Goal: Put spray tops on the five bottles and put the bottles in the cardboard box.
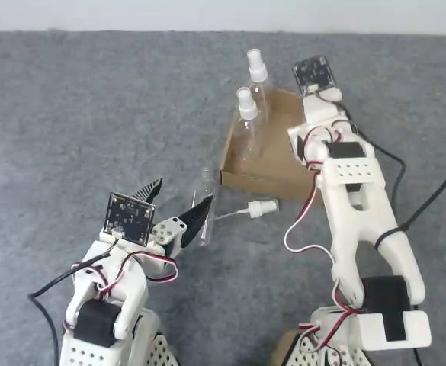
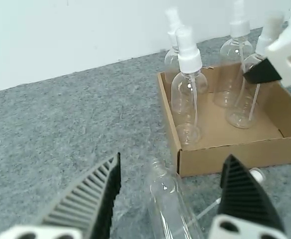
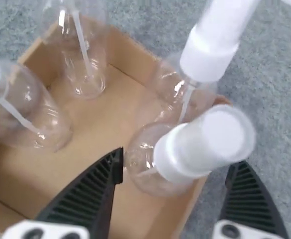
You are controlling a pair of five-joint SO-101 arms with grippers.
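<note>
The fifth bottle (image 1: 206,207) has no top. It lies on its side on the grey carpet (image 1: 70,114), just outside the box's (image 1: 257,181) near left corner, with its open neck pointing toward that corner. The loose spray top (image 1: 258,207) also lies flat on the carpet, just in front of the box's near wall and beside the bottle. Its thin tube points toward the bottle.

The box is a shallow open tray. Inside it stand 4 capped bottles (image 2: 185,94), all upright with white spray tops on. 1 stands against the wall nearest the lying bottle, 1 behind it toward the far wall, and 2 toward the opposite side.

The left gripper (image 1: 184,191) hangs well above the carpet in front of the box's near left corner. Its jaws are spread wide with the right finger above the lying bottle and the left finger well to its left, and neither finger touches it.

The right gripper (image 3: 176,160) hangs above the box's far right part and points down into it. Its jaws are also wide apart, 1 on each side of a capped bottle (image 3: 200,144) that stands close to the box wall. There is a clear gap on both sides, so it grips nothing.
</note>
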